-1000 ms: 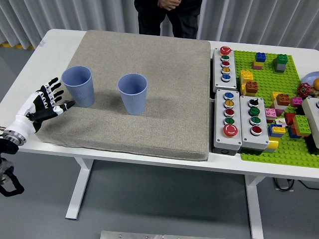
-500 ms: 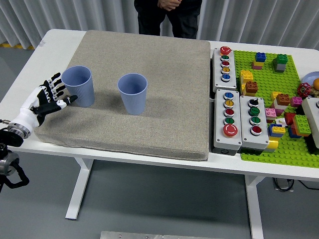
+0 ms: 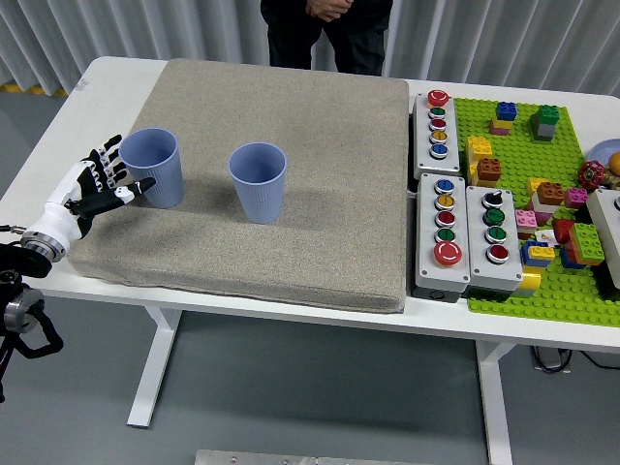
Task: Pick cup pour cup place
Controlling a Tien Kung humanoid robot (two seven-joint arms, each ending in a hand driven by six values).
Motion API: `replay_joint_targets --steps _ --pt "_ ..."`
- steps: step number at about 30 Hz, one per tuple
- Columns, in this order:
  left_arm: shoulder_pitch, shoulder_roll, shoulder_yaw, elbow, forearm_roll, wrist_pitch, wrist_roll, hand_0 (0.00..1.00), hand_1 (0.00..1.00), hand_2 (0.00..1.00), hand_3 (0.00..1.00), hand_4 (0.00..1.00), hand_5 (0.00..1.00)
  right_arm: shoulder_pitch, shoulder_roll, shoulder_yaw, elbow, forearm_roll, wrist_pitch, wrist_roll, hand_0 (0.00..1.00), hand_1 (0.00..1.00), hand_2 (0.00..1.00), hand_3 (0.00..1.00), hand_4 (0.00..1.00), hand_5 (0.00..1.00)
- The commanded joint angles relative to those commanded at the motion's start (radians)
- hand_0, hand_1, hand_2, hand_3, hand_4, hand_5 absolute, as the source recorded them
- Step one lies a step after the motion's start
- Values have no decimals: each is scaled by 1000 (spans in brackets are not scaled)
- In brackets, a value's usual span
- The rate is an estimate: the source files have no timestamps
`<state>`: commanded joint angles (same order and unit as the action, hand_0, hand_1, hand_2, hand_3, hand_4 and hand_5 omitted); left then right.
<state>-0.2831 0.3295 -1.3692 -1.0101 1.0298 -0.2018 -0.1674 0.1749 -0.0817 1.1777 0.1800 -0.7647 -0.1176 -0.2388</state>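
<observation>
**A:** So what's on the far left right now?

**B:** The left hand [image 3: 92, 187], coming in over the desk [image 3: 58, 116] edge. Fingers are spread apart, gripping nothing, with the thumb pointing at the left cup [image 3: 152, 167] and its tip right at the cup's side (can't tell if it's actually touching).

**A:** And the cups?

**B:** Both blue, both upright on the grey mat [image 3: 281, 174]. The left one stands near the mat's left edge, and the second cup [image 3: 259, 181] is a bit to its right, clearly apart from it.

**A:** Anything past the mat?

**B:** Just off its right edge there are button boxes [image 3: 455, 194], three grey ones with coloured buttons, one further back and two side by side nearer the front. Right of those is a green baseplate [image 3: 504, 291] with toy bricks [image 3: 542, 208] scattered on it.

**A:** Anyone else around?

**B:** A person [image 3: 327, 29] in dark clothes stands at the far side of the desk, hands clasped in front, not touching anything on it.
</observation>
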Motion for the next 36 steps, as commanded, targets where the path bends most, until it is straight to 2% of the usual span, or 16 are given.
replay_joint_targets --steps 36 --pt "-36 -32 29 34 -3 6 -1 961 945 998 998 971 189 -5 1 2 0 -14 4 -5 724 695 749 705 325 285"
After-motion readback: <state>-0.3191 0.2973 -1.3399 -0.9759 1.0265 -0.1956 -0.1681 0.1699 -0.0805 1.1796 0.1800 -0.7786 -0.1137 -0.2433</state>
